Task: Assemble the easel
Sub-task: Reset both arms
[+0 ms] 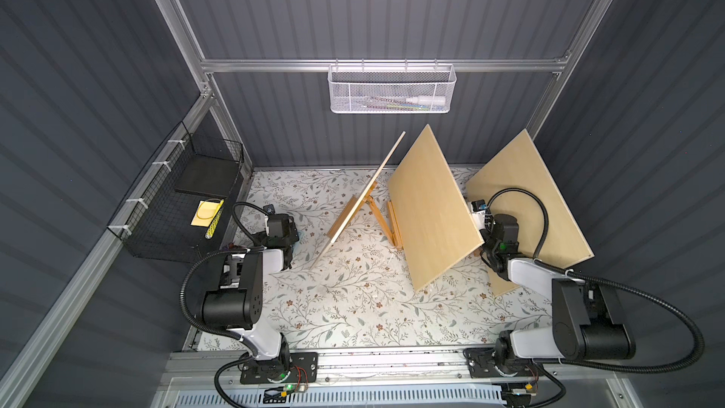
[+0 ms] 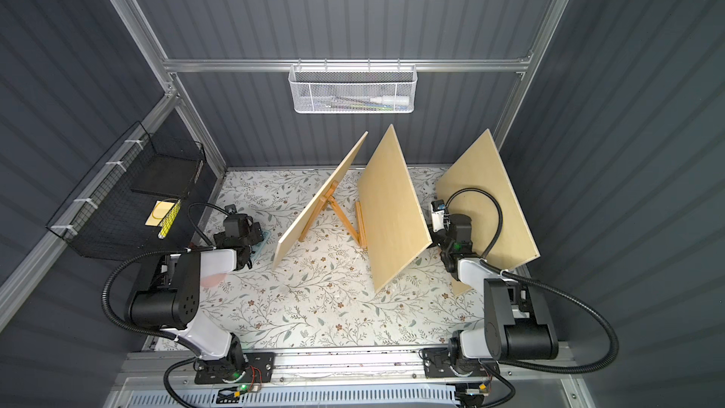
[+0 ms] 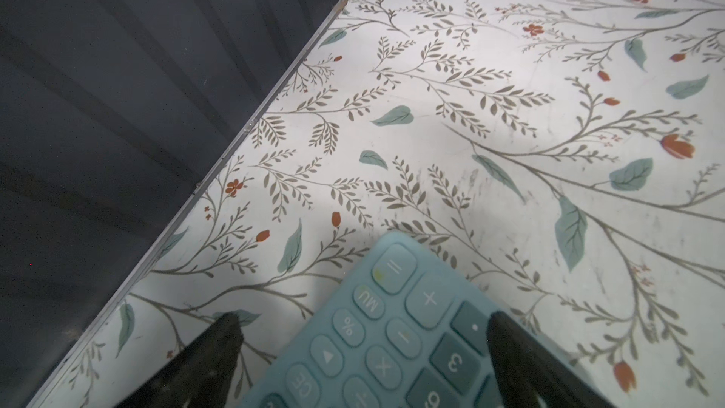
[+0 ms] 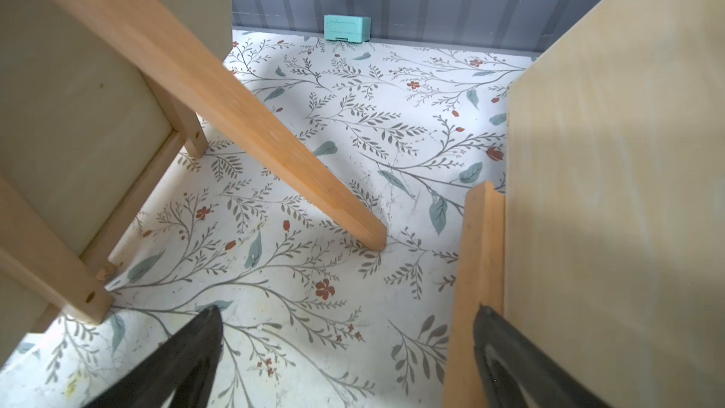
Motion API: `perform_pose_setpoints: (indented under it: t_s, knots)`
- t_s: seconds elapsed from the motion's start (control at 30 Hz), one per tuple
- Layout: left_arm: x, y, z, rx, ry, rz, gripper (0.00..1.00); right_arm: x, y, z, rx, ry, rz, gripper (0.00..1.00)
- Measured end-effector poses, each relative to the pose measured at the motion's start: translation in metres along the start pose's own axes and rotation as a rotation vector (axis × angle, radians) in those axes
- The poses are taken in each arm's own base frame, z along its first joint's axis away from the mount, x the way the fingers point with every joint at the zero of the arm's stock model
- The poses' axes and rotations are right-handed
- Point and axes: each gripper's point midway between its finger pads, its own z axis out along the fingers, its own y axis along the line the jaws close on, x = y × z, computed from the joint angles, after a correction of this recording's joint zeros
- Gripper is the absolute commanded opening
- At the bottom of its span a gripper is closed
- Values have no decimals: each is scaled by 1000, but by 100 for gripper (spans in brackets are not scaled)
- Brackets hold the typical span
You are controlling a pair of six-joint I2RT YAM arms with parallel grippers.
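Note:
Three pale wooden boards stand on the table in both top views. The thin left board (image 1: 367,190) leans on a small wooden easel (image 1: 374,211). The middle board (image 1: 435,209) and the right board (image 1: 525,206) stand tilted. My right gripper (image 4: 349,310) is open over bare table between an easel's rear leg (image 4: 274,143) and a ledge strip (image 4: 476,261) under a board (image 4: 612,190). One fingertip (image 4: 486,313) is beside that strip. In the top views the middle board hides the right gripper's fingers. My left gripper (image 3: 363,317) is open over a teal calculator (image 3: 396,280).
A small teal box (image 4: 347,28) sits against the back wall. A black wire basket (image 1: 184,206) hangs on the left wall and a white mesh basket (image 1: 390,90) on the back rail. The calculator (image 2: 263,243) lies near the table's left edge.

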Motion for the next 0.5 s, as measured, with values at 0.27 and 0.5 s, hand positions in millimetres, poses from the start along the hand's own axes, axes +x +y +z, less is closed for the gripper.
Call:
perform_pose_setpoints:
  t_s: [0.27,0.5]
  knots:
    - [13,0,-10,37,-28,-23,99,22,-18,1,14,-60,49,99]
    - [1,-13,-8,94,-82,-43,99,22,-26,1,80,-71,70,99]
